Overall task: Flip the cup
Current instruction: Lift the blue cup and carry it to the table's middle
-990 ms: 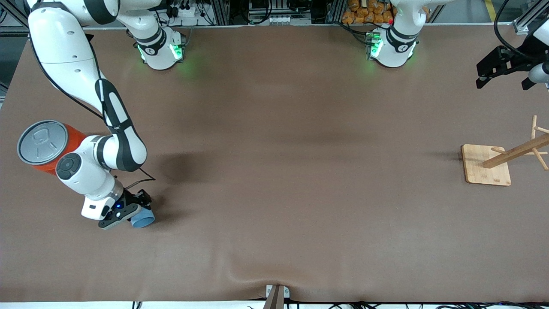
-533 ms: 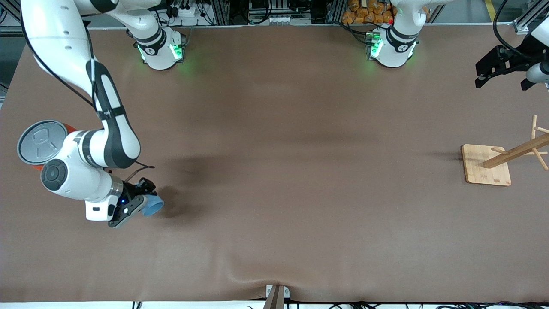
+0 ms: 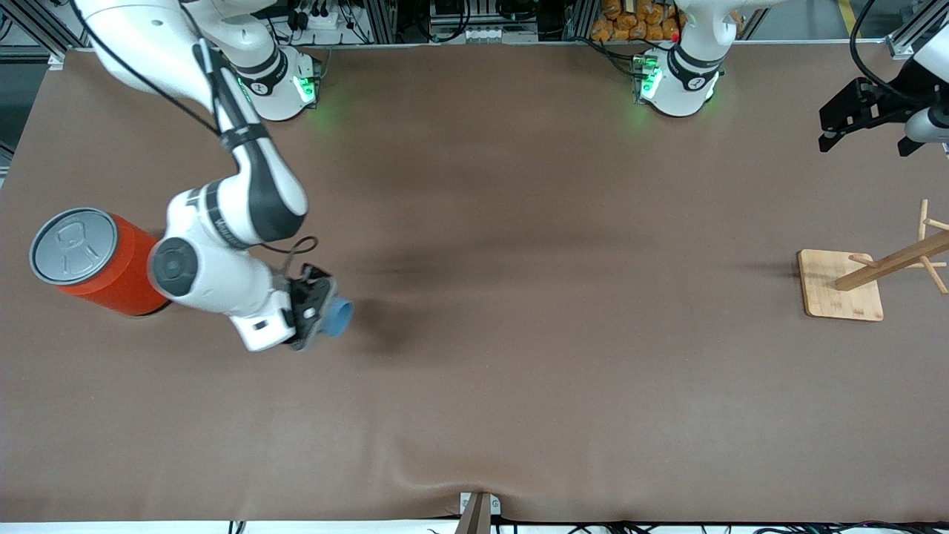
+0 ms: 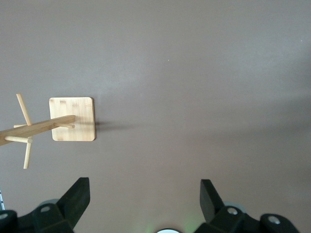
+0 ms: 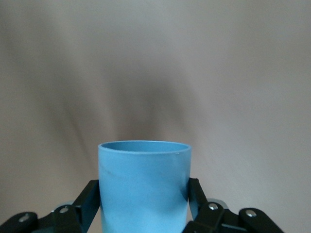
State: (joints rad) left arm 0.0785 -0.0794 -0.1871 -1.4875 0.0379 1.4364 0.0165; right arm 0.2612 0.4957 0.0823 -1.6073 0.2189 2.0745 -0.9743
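Holding the cup (image 3: 339, 317) clamped in our right gripper (image 3: 317, 317) above the table beside the orange can (image 3: 96, 261), we judge the turning step underway; next we need to finish rotating, then lower it. Our left gripper (image 3: 864, 119) waits, fingers spread.

A robotics lab: two white arms (image 3: 222, 222) are bolted by their bases (image 3: 278, 85) along one edge of a wide bench (image 3: 519, 297) covered in plain brown matting, green status lights glowing at each base. Past that edge stand aluminium frame rails (image 3: 385, 18), power strips and bundled cables (image 3: 311, 15), and more cables trail under the edge nearest the front camera
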